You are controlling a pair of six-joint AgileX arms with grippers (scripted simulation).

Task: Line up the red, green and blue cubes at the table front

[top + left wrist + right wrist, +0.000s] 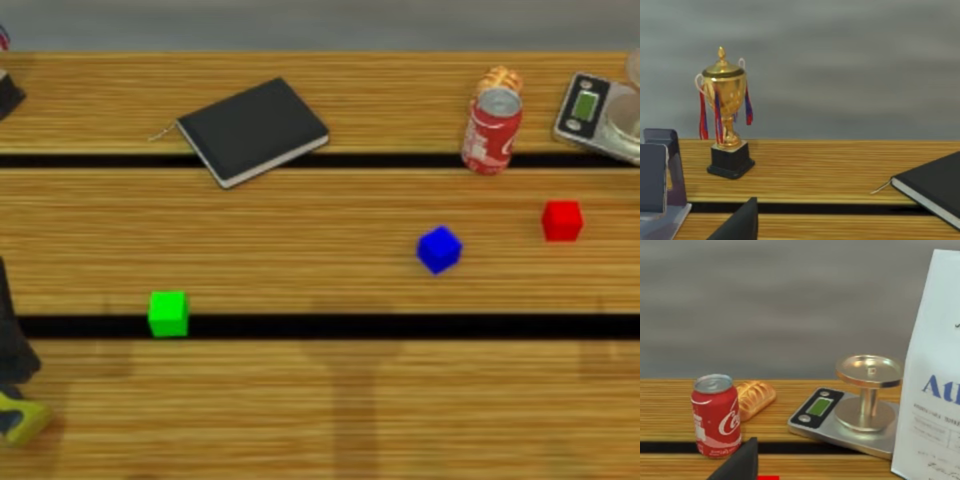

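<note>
Three cubes lay scattered on my table: green cube point(168, 313) at left on a plank gap, blue cube point(439, 249) right of centre, red cube point(562, 220) farther right. Whether my grippers were open, I cannot tell.

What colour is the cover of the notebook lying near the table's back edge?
Black, with pale page edges. The notebook shows best in the top view.

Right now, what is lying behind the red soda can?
A bread roll lies just behind the soda can. The can covers one end of it in the right wrist view, so whether they touch cannot be told.
</note>
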